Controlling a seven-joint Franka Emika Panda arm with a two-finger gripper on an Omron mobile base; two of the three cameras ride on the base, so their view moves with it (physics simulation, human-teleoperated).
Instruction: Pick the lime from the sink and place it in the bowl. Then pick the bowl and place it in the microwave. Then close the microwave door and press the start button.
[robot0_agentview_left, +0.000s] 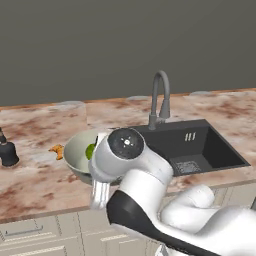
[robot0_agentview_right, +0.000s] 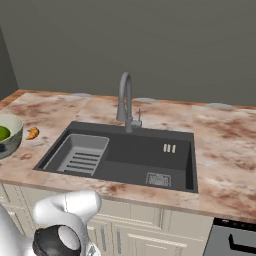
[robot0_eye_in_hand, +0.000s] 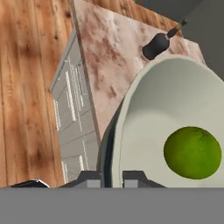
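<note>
lime: small round bright yellow-green fruit (robot0_eye_in_hand: 192, 152), lying inside the bowl at the lower right of the hand view; a green sliver of it shows in the bowl at the far left of the right base view and behind the arm in the left base view.
bowl: wide, deep, round, pale greenish-grey bowl with a glossy whitish inside (robot0_eye_in_hand: 175, 92), standing on the mottled pink-brown stone counter (robot0_agentview_left: 35, 180) to the left of the sink, near the counter's front edge.
gripper: two small dark finger tips (robot0_eye_in_hand: 112, 178) at the bottom centre of the hand view, set narrow with the bowl's near rim running down between them; this looks like a pinch on the rim wall.
sink: dark grey rectangular recessed basin (robot0_agentview_right: 135, 157) with a ribbed drain tray and a curved grey metal faucet (robot0_agentview_right: 126, 100); no fruit lies in it.
other things: a small orange item (robot0_agentview_right: 32, 133) on the counter just beside the bowl; a dark bottle-like object (robot0_eye_in_hand: 158, 43) near the bowl, upper right of the hand view.
done, as judged: first step, lime in bowl.
in hand, as judged: taking hold of the bowl by its rim.
left, as judged: carry the bowl into the microwave, shut the door, press start.
</note>
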